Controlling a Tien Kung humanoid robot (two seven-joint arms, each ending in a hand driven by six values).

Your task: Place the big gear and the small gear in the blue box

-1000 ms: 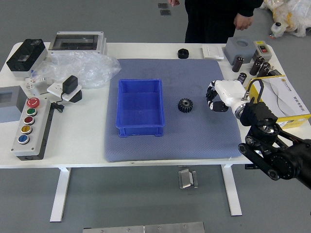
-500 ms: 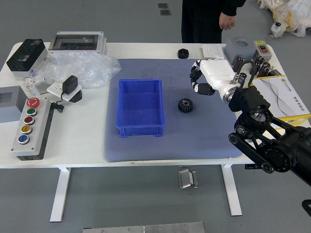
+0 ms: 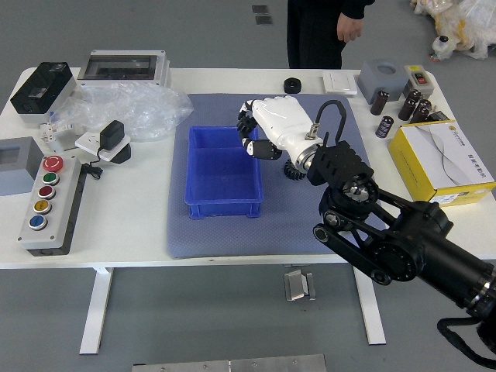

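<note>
White rectangular surface [image 3: 147, 225] here, blue-grey textured mat [image 3: 232, 240] on top. Beyond it, a dark-clothed person [image 3: 310, 35], one hand [image 3: 349, 28] lowered. The white-and-black right hand [image 3: 283, 122] is over the blue plastic box [image 3: 225, 174]'s far right corner; its grip I can't tell. Right of the box, the toothed black gear [image 3: 293, 171] sits partly covered.

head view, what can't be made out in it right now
- Right hand: in the head view, its own back and dark parts hide whether it holds a gear.
- Black gear on the mat: head view, partly covered by the right hand.
- Blue box: head view, far right corner behind that hand.
- Person: head view, cut off by the top edge.
</note>
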